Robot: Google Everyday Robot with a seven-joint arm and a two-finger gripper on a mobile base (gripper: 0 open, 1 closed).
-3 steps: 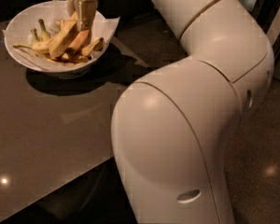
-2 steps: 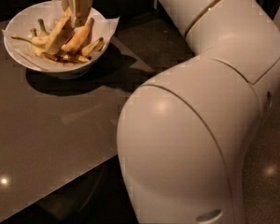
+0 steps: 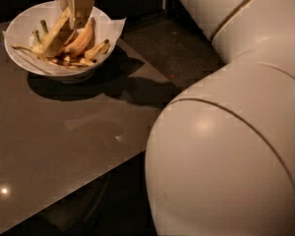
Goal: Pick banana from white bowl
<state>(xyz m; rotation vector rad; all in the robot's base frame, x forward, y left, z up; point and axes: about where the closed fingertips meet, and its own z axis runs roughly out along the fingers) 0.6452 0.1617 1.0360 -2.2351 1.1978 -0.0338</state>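
The white bowl [image 3: 14,50] stands at the table's far left corner, lined with crinkled white paper [image 3: 116,26] that sticks out over its rim. Several yellow bananas [image 3: 81,41] with brown spots lie in it, stems pointing up and left. My gripper [image 3: 76,6] comes down from the top edge right over the bowl's middle, its pale tip reaching the top of the banana pile. Its upper part is cut off by the frame edge.
The bowl rests on a glossy brown table [image 3: 64,146] whose front edge runs diagonally from lower left to the right. My arm's big white body [image 3: 226,146] fills the right half of the view. Dark floor [image 3: 182,48] lies beyond the table's right corner.
My gripper has shifted slightly left over the bowl. The arm's white body has swung right and fills more of the view. The bowl stays in place, but the big banana under my gripper has shifted left.
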